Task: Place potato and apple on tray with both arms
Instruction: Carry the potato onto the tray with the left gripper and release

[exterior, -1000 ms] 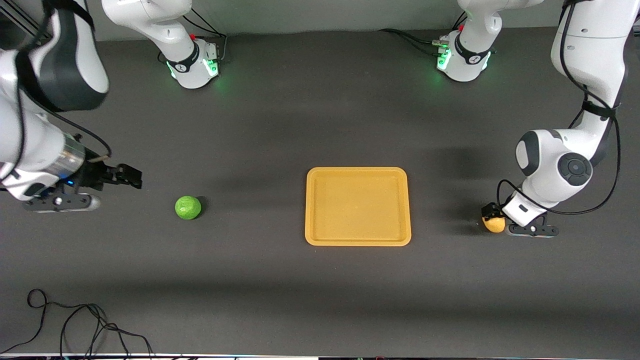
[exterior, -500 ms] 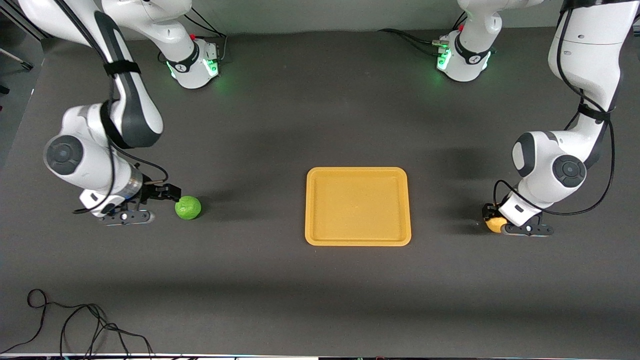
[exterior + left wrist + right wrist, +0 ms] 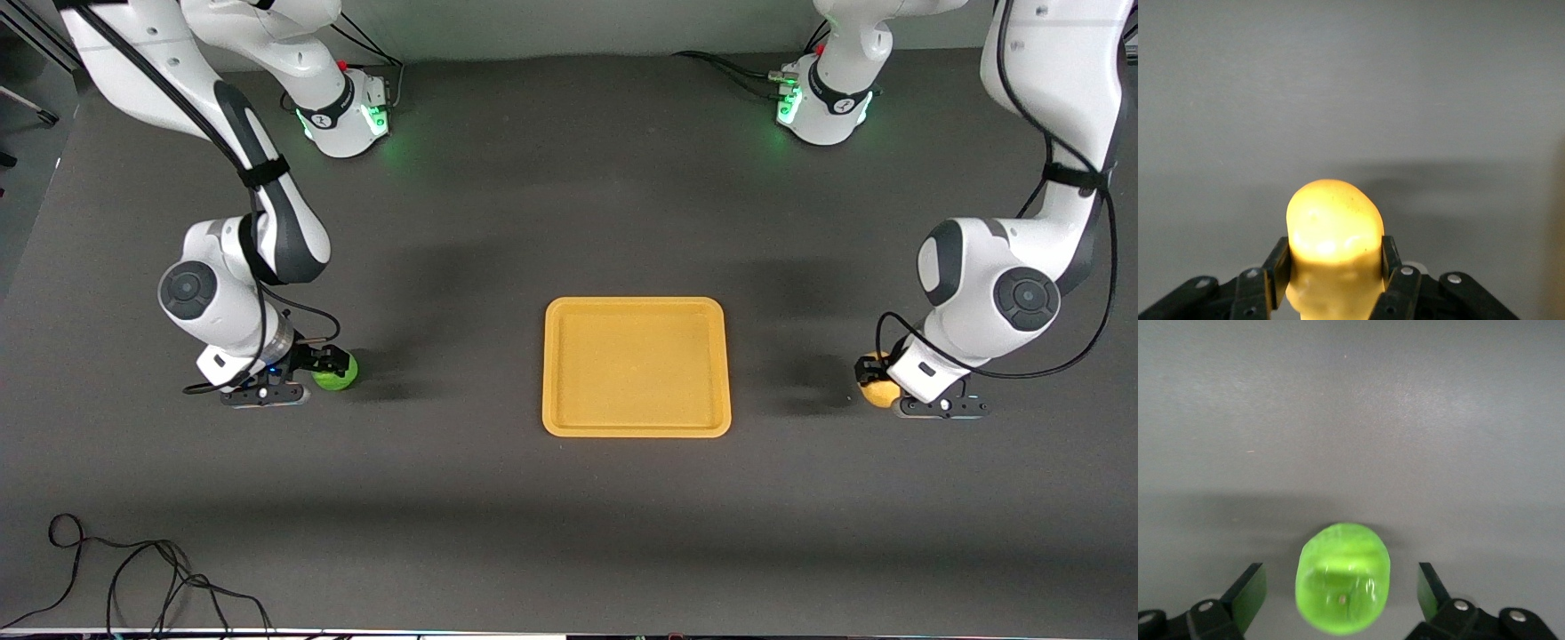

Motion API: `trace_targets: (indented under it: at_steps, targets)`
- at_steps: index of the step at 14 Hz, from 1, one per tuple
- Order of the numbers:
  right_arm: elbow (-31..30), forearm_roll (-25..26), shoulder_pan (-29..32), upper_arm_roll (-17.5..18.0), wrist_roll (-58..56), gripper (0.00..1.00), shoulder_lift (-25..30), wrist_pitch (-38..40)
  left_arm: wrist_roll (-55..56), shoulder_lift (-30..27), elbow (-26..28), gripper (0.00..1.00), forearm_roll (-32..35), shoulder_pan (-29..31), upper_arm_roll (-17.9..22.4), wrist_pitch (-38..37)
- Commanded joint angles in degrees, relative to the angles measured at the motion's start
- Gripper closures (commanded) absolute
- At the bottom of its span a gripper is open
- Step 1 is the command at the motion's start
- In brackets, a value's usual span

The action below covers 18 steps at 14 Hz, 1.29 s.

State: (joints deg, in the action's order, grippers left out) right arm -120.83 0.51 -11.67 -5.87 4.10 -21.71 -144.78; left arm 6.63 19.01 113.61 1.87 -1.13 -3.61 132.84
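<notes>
The orange-yellow tray [image 3: 636,366] lies in the middle of the table. The green apple [image 3: 340,374] sits on the table toward the right arm's end. My right gripper [image 3: 325,365] is low at it, open. In the right wrist view the apple [image 3: 1343,577] lies between the two spread fingertips [image 3: 1248,590], touching neither. The yellow-orange potato [image 3: 875,389] is toward the left arm's end. My left gripper [image 3: 873,377] is shut on it. In the left wrist view both fingers [image 3: 1390,263] press the potato's [image 3: 1331,227] sides.
The two arm bases [image 3: 342,111] [image 3: 822,102] stand at the table's edge farthest from the front camera. A black cable [image 3: 133,578] loops at the near corner toward the right arm's end. Bare dark table lies between each fruit and the tray.
The right arm has swung in and down, and its open fingers now straddle the apple. The left gripper stays at the potato, which has shifted slightly.
</notes>
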Motion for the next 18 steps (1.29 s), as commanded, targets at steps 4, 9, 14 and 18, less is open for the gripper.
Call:
trace_targets:
  at_steps: [4,9,14,18]
  targets:
    - [-1.4,-1.0,-0.3,-0.3,-0.9,0.0,-2.1,-1.8,20.2,-0.8,-8.7,0.72,0.0,-16.7,0.4,-15.9]
    - [-1.3,-1.1,-0.2,-0.2,-0.8,0.07,-3.5,-2.4,26.2,6.8,-10.5,0.72,-0.9,-23.2,0.0,-10.8]
    - [0.5,-1.1,-0.5,-0.1,-0.7,0.58,0.0,2.1,29.1,12.4,-13.1,0.68,-0.9,-24.4,-1.4,-7.3]
    - [7.8,-1.7,-1.2,0.3,0.0,0.58,4.0,18.7,28.5,14.6,-13.2,0.64,-0.7,-24.4,-1.3,-4.8]
